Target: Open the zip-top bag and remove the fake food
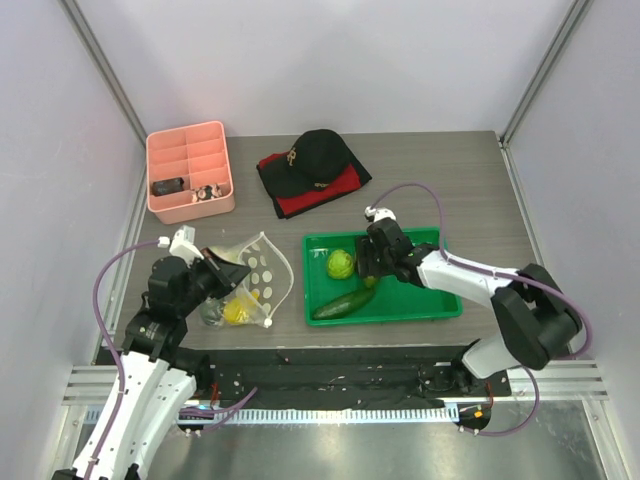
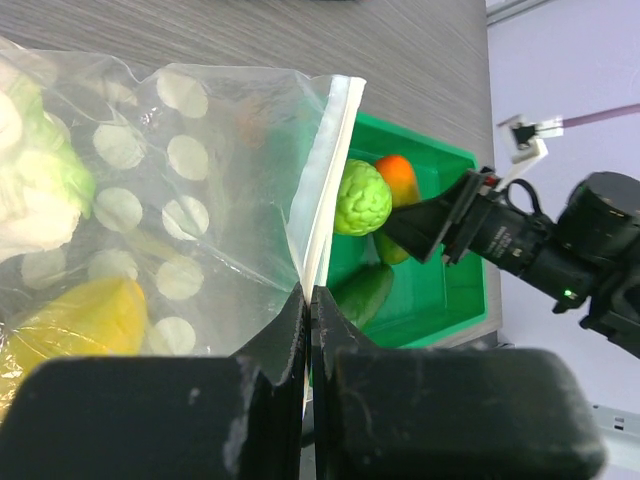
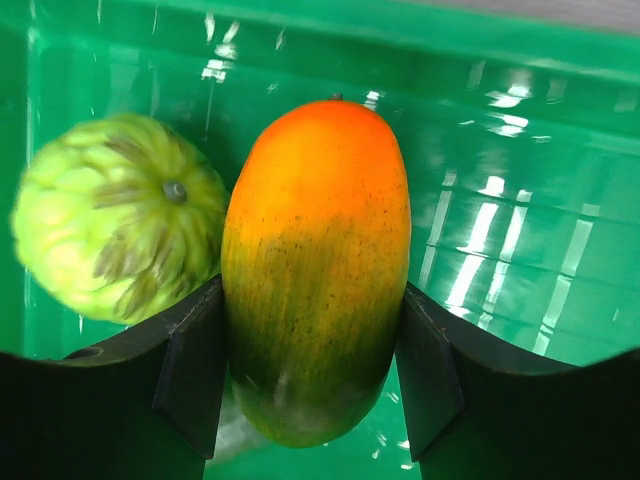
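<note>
A grey wood-grain table holds the scene, seen from above. A green tray sits at 4 o'clock from the table's middle. A pink divided box sits at 10 o'clock, and a black cap rests on a red-and-black cloth at 12 o'clock.

The zip-top bag, clear with white dots, lies on the table at 8 o'clock, just beside the tray's left rim. Its mouth is turned toward the tray. The left gripper holds the bag. In the left wrist view its fingers are pressed together on the white zip strip at the bag's edge. Inside the bag lie a yellow piece and pale green and whitish pieces.

The right gripper reaches into the tray near its middle. In its own wrist view it is clamped on an orange-and-green mango, one finger on each side. Whether the mango rests on the tray floor cannot be told.

A light green custard apple sits just beside the mango, at its 9 o'clock in that view. A dark green cucumber lies tilted at the tray's 7 o'clock.
</note>
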You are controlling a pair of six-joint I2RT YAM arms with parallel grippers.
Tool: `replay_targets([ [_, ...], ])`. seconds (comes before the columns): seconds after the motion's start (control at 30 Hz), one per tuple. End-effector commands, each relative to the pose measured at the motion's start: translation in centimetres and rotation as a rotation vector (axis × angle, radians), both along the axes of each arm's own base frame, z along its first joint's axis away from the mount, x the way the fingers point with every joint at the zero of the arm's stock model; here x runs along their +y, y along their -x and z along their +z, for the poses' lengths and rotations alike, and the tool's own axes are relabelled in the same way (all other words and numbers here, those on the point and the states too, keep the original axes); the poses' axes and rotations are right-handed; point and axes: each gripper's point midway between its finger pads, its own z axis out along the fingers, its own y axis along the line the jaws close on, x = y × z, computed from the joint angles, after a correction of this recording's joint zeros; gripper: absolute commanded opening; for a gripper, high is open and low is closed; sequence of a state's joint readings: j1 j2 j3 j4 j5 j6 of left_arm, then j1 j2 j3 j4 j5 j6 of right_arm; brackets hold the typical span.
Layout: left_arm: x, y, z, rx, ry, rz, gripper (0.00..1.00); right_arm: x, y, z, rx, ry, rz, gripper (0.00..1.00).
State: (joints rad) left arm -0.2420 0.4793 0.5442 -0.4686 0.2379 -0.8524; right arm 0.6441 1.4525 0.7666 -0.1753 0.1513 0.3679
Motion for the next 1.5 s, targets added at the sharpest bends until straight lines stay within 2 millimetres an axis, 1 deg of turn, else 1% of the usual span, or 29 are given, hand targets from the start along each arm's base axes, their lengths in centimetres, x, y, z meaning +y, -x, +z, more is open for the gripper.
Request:
replay_targets([
  [0.0,-0.6,-0.2,2.3,-0.066,0.016,-0.035,0.00,2.8,-0.7,0.7,-0.013,-0.058,0.079,0.59],
  [0.07,-0.6,-0.1,2.3,-0.064,0.018,-0.039,0.00,3.1,-0.8,1.8,-0.040,-0.075,0.086,0.71],
  [0.1,-0.6,-0.1,2.3,-0.065,0.018,-0.037,0.00,3.3,-0.8,2.3,-0.052,-0.082,0.088,0.81],
  [0.17,-0.6,-0.1,2.3,-0.065,0.018,-0.039,0.00,3.3,-0.6,3.7,-0.072,-0.081,0.089,0.88],
  [0.27,-0.7,-0.2,2.4,-0.069,0.022,-0.041,0.00,3.4,-0.3,5.5,-0.120,-0.019,0.080,0.96],
  [0.3,-0.8,-0.1,2.4,-0.066,0.025,-0.048,0.00,3.6,-0.1,6.1,-0.133,-0.005,0.084,0.97],
  [0.33,-0.8,-0.1,2.6,-0.070,0.028,-0.049,0.00,3.6,-0.7,7.4,-0.169,0.012,0.061,0.97],
  [0.4,-1.0,-0.1,2.7,-0.073,0.031,-0.056,0.00,4.6,0.2,8.5,-0.187,0.042,0.083,0.97],
  [0.43,-1.0,-0.1,2.7,-0.073,0.034,-0.058,0.00,5.2,-0.3,10.4,-0.233,0.039,0.070,0.97],
  [0.47,-1.0,-0.1,2.8,-0.074,0.035,-0.060,0.00,6.4,0.6,11.0,-0.243,0.038,0.106,0.97],
  [0.5,-1.1,0.0,2.8,-0.073,0.037,-0.062,0.00,7.5,0.5,12.4,-0.261,0.009,0.121,0.97],
  [0.53,-1.1,0.0,2.9,-0.074,0.038,-0.062,0.00,8.6,0.8,12.9,-0.261,-0.020,0.147,0.96],
  [0.6,-1.2,0.0,2.9,-0.073,0.043,-0.065,0.00,12.5,2.0,14.2,-0.258,-0.162,0.255,0.91],
  [0.63,-1.2,0.0,2.8,-0.069,0.047,-0.066,0.00,14.3,2.7,14.0,-0.230,-0.218,0.302,0.89],
  [0.7,-1.3,0.1,3.0,-0.073,0.056,-0.070,0.00,18.9,5.0,15.2,-0.206,-0.371,0.436,0.83],
  [0.73,-1.5,0.2,3.2,-0.076,0.062,-0.077,0.00,20.0,5.4,15.3,-0.206,-0.392,0.452,0.81],
  [0.77,-1.5,0.2,3.2,-0.072,0.069,-0.080,0.00,21.7,6.3,14.1,-0.169,-0.401,0.498,0.78],
  [0.8,-1.6,0.2,3.4,-0.075,0.074,-0.083,0.00,23.3,7.1,14.7,-0.176,-0.417,0.533,0.77],
  [0.83,-1.7,0.3,3.6,-0.079,0.078,-0.087,0.00,24.1,7.4,14.2,-0.169,-0.410,0.549,0.75],
  [0.87,-1.7,0.4,3.8,-0.084,0.079,-0.089,0.00,24.9,7.4,12.9,-0.152,-0.393,0.564,0.70],
  [0.93,-1.7,0.5,4.0,-0.091,0.081,-0.090,0.00,26.0,8.0,12.1,-0.136,-0.404,0.601,0.66],
  [0.97,-1.7,0.5,4.0,-0.088,0.081,-0.090,0.00,26.7,7.8,11.5,-0.141,-0.415,0.606,0.62],
  [1.03,-1.7,0.6,4.3,-0.093,0.081,-0.094,0.00,27.3,7.8,11.0,-0.150,-0.425,0.628,0.55],
  [1.1,-1.7,0.8,4.5,-0.095,0.087,-0.095,0.00,27.7,8.0,9.4,-0.129,-0.413,0.661,0.53],
  [1.13,-1.7,0.8,4.7,-0.099,0.091,-0.096,0.00,28.2,8.1,9.2,-0.140,-0.436,0.677,0.53],
  [1.17,-1.8,0.9,5.0,-0.105,0.096,-0.097,0.00,28.3,8.4,7.8,-0.122,-0.435,0.689,0.56],
  [1.23,-1.8,0.9,5.0,-0.105,0.096,-0.095,0.00,29.2,8.9,7.6,-0.134,-0.485,0.729,0.66],
  [1.3,-1.7,0.7,4.7,-0.096,0.094,-0.088,0.00,29.4,9.0,5.8,-0.119,-0.485,0.734,0.71],
  [1.47,-2.1,0.4,3.9,-0.072,0.134,-0.088,0.00,30.1,9.3,4.4,-0.134,-0.526,0.753,0.81],
])
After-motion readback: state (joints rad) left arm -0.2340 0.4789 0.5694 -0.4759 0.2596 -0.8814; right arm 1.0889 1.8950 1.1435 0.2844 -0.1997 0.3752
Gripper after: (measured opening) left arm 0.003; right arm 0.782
